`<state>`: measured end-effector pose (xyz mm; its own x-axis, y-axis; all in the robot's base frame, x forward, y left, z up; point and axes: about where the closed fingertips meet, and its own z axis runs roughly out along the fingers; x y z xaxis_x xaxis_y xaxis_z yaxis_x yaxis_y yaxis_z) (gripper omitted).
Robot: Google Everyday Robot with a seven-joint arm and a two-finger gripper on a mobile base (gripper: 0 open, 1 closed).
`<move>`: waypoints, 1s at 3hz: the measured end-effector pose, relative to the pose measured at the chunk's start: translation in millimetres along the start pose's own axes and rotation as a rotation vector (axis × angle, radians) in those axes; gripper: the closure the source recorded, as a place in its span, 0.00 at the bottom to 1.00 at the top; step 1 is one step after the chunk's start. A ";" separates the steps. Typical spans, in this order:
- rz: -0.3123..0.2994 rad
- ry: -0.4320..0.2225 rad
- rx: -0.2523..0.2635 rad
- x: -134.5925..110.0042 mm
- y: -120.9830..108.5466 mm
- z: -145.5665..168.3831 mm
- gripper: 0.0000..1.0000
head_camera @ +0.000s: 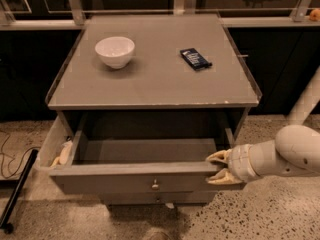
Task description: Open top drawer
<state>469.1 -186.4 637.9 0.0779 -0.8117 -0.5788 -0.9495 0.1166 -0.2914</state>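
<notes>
The top drawer (115,181) of the grey cabinet stands pulled well out toward me, its deep grey inside showing. Its flat front panel carries a small round metal knob (155,185) at centre. My gripper (218,167) comes in from the right on a white arm. Its two yellowish fingers (218,157) sit at the right end of the drawer's front panel, one above the top edge and one below it, gripping the panel's rim.
A white bowl (115,51) and a dark flat packet (195,58) lie on the cabinet top (150,84). A lower drawer front (165,199) shows under the open one. A black bar and cable (15,194) lie on the floor at left.
</notes>
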 end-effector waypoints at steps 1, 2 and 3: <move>0.000 0.000 0.000 -0.6 1.0 -0.7 0.81; 0.000 0.000 0.000 -0.5 1.1 -0.8 0.57; 0.014 -0.023 -0.018 7.0 12.3 -6.9 0.34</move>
<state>455.9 -194.6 635.5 0.0710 -0.7965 -0.6005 -0.9559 0.1177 -0.2691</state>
